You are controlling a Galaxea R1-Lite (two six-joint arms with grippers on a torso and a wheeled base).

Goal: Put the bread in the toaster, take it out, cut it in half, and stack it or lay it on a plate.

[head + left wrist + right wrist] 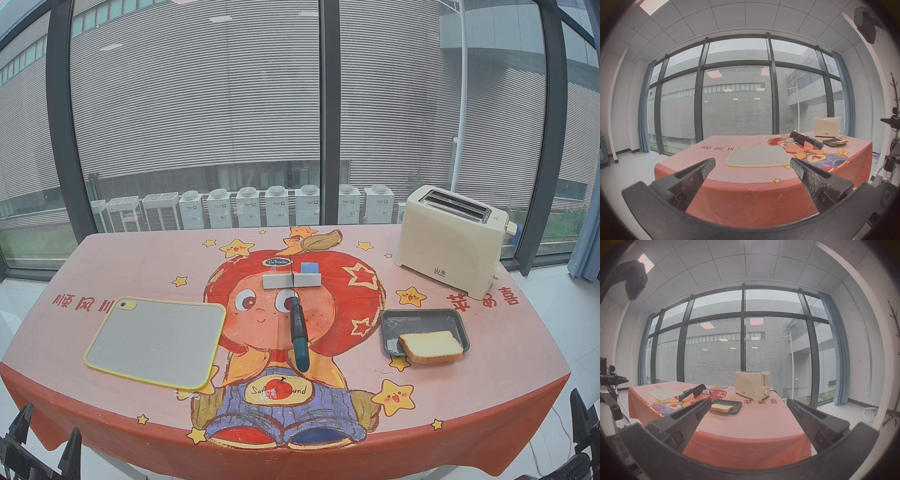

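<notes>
Left fingers (690, 184): spread wide apart, holding nothing; they are low, off the near left corner of the worktop (125, 262).
Right fingers (686, 421): also spread wide, with nothing between them; off the near right corner.
Worktop: covered with a pink cartoon cloth.
Toaster (451, 240): cream, upright at the far right.
Cutting board (156, 340): grey with a yellow rim, flat at the near left.
Tray (420, 320): dark, in front of the toaster, not touching it.
Bread (431, 347): one slice in the tray's near right corner, reaching over the near rim.
Knife (299, 328): between board and tray, teal handle toward the near edge, blade end at a small white block (291, 280).
</notes>
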